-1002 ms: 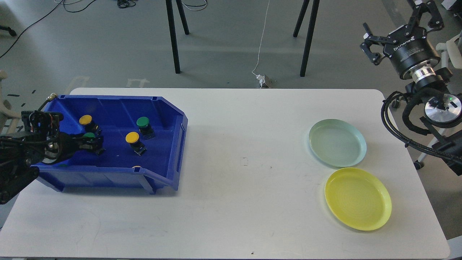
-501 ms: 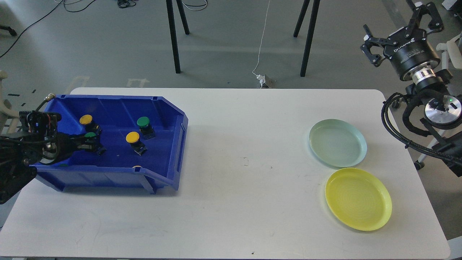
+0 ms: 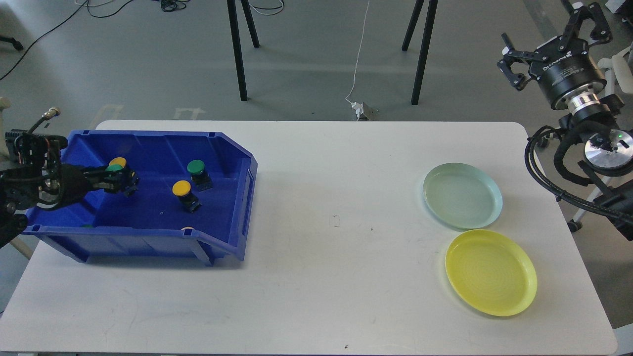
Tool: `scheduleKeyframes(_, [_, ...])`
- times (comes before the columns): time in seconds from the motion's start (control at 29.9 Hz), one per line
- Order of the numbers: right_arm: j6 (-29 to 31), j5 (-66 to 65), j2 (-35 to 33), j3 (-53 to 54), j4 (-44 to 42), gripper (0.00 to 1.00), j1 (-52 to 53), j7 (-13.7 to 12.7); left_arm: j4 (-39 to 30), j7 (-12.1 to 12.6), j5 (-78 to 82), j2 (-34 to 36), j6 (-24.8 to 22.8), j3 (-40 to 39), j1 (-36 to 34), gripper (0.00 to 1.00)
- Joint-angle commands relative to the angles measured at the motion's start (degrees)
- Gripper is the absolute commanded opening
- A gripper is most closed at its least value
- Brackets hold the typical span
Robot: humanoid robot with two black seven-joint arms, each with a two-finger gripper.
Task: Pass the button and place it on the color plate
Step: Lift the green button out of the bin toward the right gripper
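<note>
**Left claw grips a green button inside the blue bin**

At the left of the frame a blue bin (image 3: 148, 198) sits on the white table (image 3: 316, 277). The left gripper (image 3: 117, 179) reaches in over the bin's left wall, and its fingers are closed around a green button (image 3: 114, 168), which it holds above the bin floor, in the upper left part of the bin. Directly behind the held piece, a yellow button (image 3: 118, 161) shows only as a sliver of its cap, so whether the two touch cannot be told.

Two more buttons stand toward the middle of the bin: a second green button (image 3: 197, 168) near the back wall, and a second yellow button (image 3: 182, 189) just in front of it and slightly to the left, close but apart.

At the right of the frame two plates lie on the table, well apart from the bin. The pale green plate (image 3: 462, 195) is the upper one, and the yellow plate (image 3: 490, 272) lies just below it; their rims nearly meet. Both are bare.

In the upper right corner the right gripper (image 3: 554, 37) hangs off the table's edge, above the floor, with its fingers spread wide and nothing between them.
</note>
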Motion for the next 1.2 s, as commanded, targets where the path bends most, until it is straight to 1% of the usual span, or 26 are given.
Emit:
scheduleKeyframes(0.0, [0.00, -0.02, 0.00, -0.01, 0.02, 0.99, 0.09, 0.00, -7.93, -0.14, -0.01, 6.29, -3.86, -0.26, -1.28, 0.30])
scheduleKeyframes(0.03, [0.00, -0.02, 0.00, -0.01, 0.10, 0.99, 0.18, 0.00, -10.21, -0.31, -0.01, 8.05, -4.39, -0.52, -1.63, 0.30])
scheduleKeyframes(0.1, [0.00, -0.02, 0.00, -0.10, 0.10, 0.99, 0.27, 0.00, -15.22, -1.45, -0.18, 11.92, -5.01, -0.88, -3.30, 0.30])
scheduleKeyframes(0.17, [0.00, -0.11, -0.18, -0.27, 0.37, 0.99, 0.27, 0.00, -20.49, -3.12, -0.88, 15.26, -6.06, -1.40, -6.63, 0.30])
scheduleKeyframes(0.23, [0.00, -0.11, -0.88, -0.36, 0.89, 0.99, 0.09, -0.09, -24.28, -4.27, -3.59, 17.47, -7.37, -2.36, -8.83, 0.30])
scheduleKeyframes(0.3, [0.00, -0.11, -1.06, -0.27, 0.90, 0.99, -0.09, -0.18, -26.66, -4.62, -9.12, 18.09, -8.43, -4.56, -10.16, 0.30])
scheduleKeyframes(0.37, [0.00, -0.11, -2.02, -0.27, 1.07, 0.99, -0.17, -0.35, -27.37, -4.27, -14.57, 17.39, -8.61, -7.19, -11.30, 0.30])
scheduleKeyframes(0.43, [0.00, -0.11, -4.56, -0.45, 1.51, 0.99, -0.17, -0.53, -27.46, -4.01, -19.23, 14.68, -8.53, -9.74, -12.53, 0.29])
scheduleKeyframes(0.53, [0.00, -0.29, -7.99, -1.15, 4.58, 0.99, -0.44, -0.79, -26.94, -3.22, -25.22, 6.95, -7.47, -14.31, -13.24, 0.29])
scheduleKeyframes(0.63, [-0.05, -2.39, -11.50, -4.92, 10.19, 0.98, -0.53, -0.97, -26.94, -2.60, -27.08, -0.17, -4.15, -17.57, -12.71, 0.28])
scheduleKeyframes(0.67, [-3.53, -3.01, -12.91, -6.32, 13.17, 0.98, -0.53, -0.97, -26.85, -2.51, -27.08, -2.54, -2.04, -17.84, -12.54, 0.28])
scheduleKeyframes(0.73, [-8.46, -3.28, -15.63, -8.35, 19.41, 0.98, -0.61, -0.97, -26.15, -2.60, -26.90, -6.67, 2.26, -17.84, -12.45, 0.28])
scheduleKeyframes(0.8, [-11.20, -3.28, -17.57, -9.93, 25.30, 0.98, -0.88, -0.97, -24.74, -2.69, -26.81, -10.45, 5.09, -17.66, -12.36, 0.28])
scheduleKeyframes(0.97, [-15.95, -3.89, -17.93, -11.35, 35.77, 0.98, -1.76, -0.88, -20.88, -2.43, -24.80, -21.35, 6.94, -17.23, -12.27, 0.27])
scheduleKeyframes(1.07, [-17.62, -7.13, -16.97, -11.08, 39.73, 0.98, -1.76, -0.79, -18.24, -1.37, -21.90, -25.93, 7.03, -17.22, -12.18, 0.27])
scheduleKeyframes(1.17, [-18.07, -9.68, -14.34, -11.08, 42.99, 0.97, -1.76, -0.70, -17.53, -1.02, -21.19, -28.31, 7.03, -17.22, -11.66, 0.26])
